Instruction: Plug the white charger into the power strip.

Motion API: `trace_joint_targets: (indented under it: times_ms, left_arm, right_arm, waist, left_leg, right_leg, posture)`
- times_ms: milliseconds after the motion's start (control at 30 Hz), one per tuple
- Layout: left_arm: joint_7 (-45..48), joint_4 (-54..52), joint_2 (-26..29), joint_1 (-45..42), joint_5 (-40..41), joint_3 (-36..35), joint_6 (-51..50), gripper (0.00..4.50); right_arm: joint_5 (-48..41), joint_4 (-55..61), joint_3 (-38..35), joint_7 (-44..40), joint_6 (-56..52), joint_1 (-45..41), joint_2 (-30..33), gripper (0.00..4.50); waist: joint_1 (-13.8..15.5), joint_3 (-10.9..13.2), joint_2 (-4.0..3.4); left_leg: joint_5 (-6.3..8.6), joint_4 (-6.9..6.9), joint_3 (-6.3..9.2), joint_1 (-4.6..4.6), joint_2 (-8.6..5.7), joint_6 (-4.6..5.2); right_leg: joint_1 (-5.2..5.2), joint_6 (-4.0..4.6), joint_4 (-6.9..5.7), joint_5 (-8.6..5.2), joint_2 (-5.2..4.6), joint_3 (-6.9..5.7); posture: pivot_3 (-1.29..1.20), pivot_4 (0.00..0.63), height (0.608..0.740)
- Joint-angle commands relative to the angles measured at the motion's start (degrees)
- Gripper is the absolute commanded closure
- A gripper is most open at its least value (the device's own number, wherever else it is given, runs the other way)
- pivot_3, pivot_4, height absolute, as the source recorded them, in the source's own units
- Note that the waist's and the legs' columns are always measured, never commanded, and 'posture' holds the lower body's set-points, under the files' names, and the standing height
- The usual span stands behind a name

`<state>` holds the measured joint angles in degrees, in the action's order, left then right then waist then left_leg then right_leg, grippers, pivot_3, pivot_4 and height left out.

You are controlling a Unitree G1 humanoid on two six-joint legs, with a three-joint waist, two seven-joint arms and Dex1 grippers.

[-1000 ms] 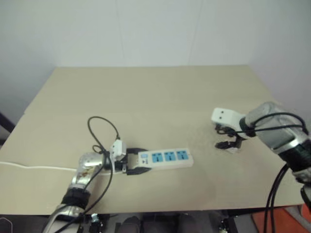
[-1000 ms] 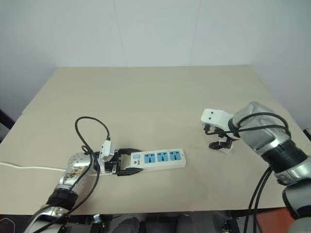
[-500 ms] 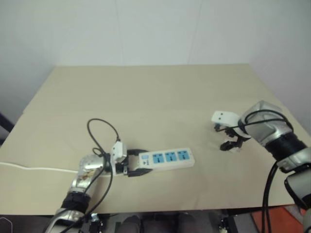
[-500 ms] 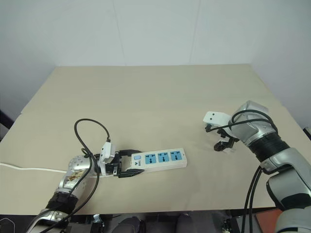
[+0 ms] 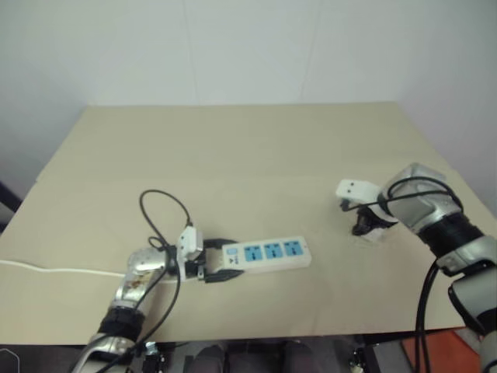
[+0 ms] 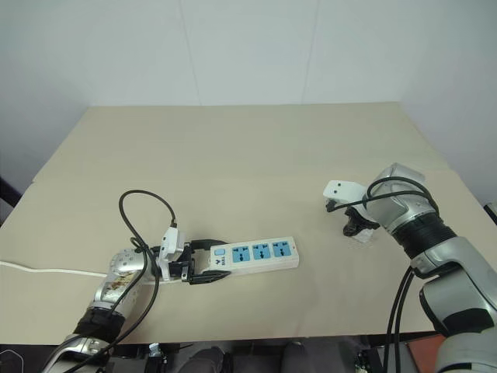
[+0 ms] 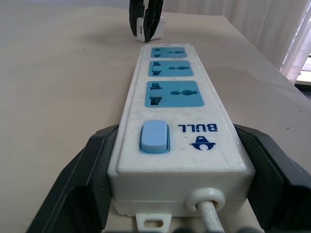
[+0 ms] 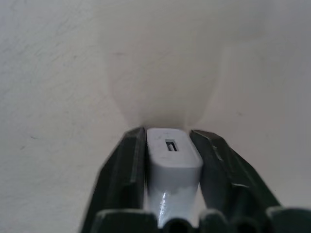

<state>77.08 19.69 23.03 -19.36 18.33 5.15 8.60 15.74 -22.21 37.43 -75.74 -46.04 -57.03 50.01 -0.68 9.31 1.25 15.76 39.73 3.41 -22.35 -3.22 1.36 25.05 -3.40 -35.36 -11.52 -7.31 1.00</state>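
Observation:
The power strip [image 5: 264,253], a long white bar with three blue sockets, lies flat near the table's front edge. My left gripper [image 5: 225,259] is shut on its switch end, one black finger [image 7: 87,165] pressed to each long side. Off to the right, the small white charger [image 8: 171,155] sits on the table. My right gripper [image 8: 167,133] points steeply down and is shut on it, its fingers tight against two opposite sides. From the left wrist, the right gripper [image 7: 146,19] holding the charger [image 7: 158,24] is seen beyond the strip's far end.
The strip's thin white cord [image 5: 54,270] runs left off the tan table [image 5: 233,155]. A black cable loop [image 5: 159,210] arches over my left wrist. The table ends close to the right of my right arm.
My right gripper's fingers, open around the charger a second ago, have closed on it, and the wrist has settled a little lower. My left gripper and the strip have not moved.

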Motion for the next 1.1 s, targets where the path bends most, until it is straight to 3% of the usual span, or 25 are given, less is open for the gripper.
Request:
trace_joint_targets:
  times_ms: [33,233,367,500,600,667,867,1100]
  left_arm:
    - [0.10,-0.34,0.10,-0.51,0.04,0.35,0.66,1.23]
    - [1.43,1.58,-0.05,-2.36,-0.19,0.84,1.33,1.23]
    - [3.10,3.73,-0.68,-4.99,-0.39,1.73,1.91,1.23]
    - [4.41,6.10,-1.60,-7.07,-0.52,2.34,2.79,1.23]
    - [5.37,7.54,-2.23,-8.00,-0.42,2.49,3.34,1.23]
    - [5.95,8.11,-2.40,-8.27,-0.40,2.53,3.63,1.23]
    - [6.73,9.69,-2.45,-8.21,-1.28,3.09,4.78,1.23]
    - [6.45,9.72,-2.76,-7.28,-1.62,3.36,4.94,1.23]
  right_arm:
    - [1.48,3.23,-1.61,-1.12,1.10,-0.34,1.85,3.36]
    - [1.53,10.65,-5.31,0.52,-2.10,0.43,3.21,3.36]
    - [-5.23,22.31,-16.81,3.08,-7.68,3.67,1.52,3.36]
    - [-15.92,31.41,-31.92,6.67,-14.81,9.00,-5.64,3.36]
    - [-24.44,37.98,-42.04,9.34,-9.63,16.56,-12.66,3.36]
    - [-28.76,40.62,-45.75,12.31,-12.23,19.29,-17.56,3.36]
    - [-38.44,41.01,-48.16,17.19,-3.75,26.36,-30.13,3.36]
    - [-43.18,35.96,-45.45,13.25,11.19,31.27,-33.62,3.36]
  waist:
    - [0.00,0.00,0.00]
    - [0.06,0.00,0.00]
    - [0.13,0.00,0.00]
    - [0.16,0.00,0.00]
    - [0.54,0.00,0.01]
    - [0.56,0.00,0.01]
    - [0.16,-0.01,0.00]
    - [-0.09,-0.01,0.00]
  left_leg:
    - [0.00,0.00,0.00,0.00,0.00,0.00]
    - [0.00,0.01,0.00,0.00,0.00,0.00]
    - [0.01,0.02,0.00,-0.05,0.00,0.01]
    - [0.02,0.05,0.04,-0.06,-0.01,0.04]
    - [0.04,0.09,0.10,-0.06,-0.03,0.07]
    - [0.06,0.10,0.11,-0.05,-0.03,0.11]
    - [0.05,0.11,0.09,0.06,-0.04,0.09]
    - [0.05,0.12,0.10,0.10,-0.06,0.09]
  right_leg:
    - [0.01,0.00,0.00,0.00,0.00,0.00]
    - [0.02,0.00,-0.04,0.00,0.00,0.00]
    - [0.07,0.00,-0.07,0.00,-0.01,0.00]
    - [0.05,-0.01,-0.10,0.01,-0.01,-0.01]
    - [-0.01,-0.05,-0.44,0.03,-0.02,-0.05]
    - [-0.01,-0.06,-0.46,0.04,-0.02,-0.06]
    - [-0.02,-0.05,-0.54,0.04,-0.02,0.00]
    - [-0.06,-0.08,-0.58,0.05,-0.02,-0.01]
  posture:
    - [0.00,0.150,0.740]
    - [0.00,0.150,0.740]
    - [0.00,0.150,0.740]
    - [0.00,0.150,0.740]
    - [0.00,0.150,0.740]
    - [0.00,0.150,0.740]
    - [0.00,0.150,0.740]
    - [0.00,0.150,0.740]
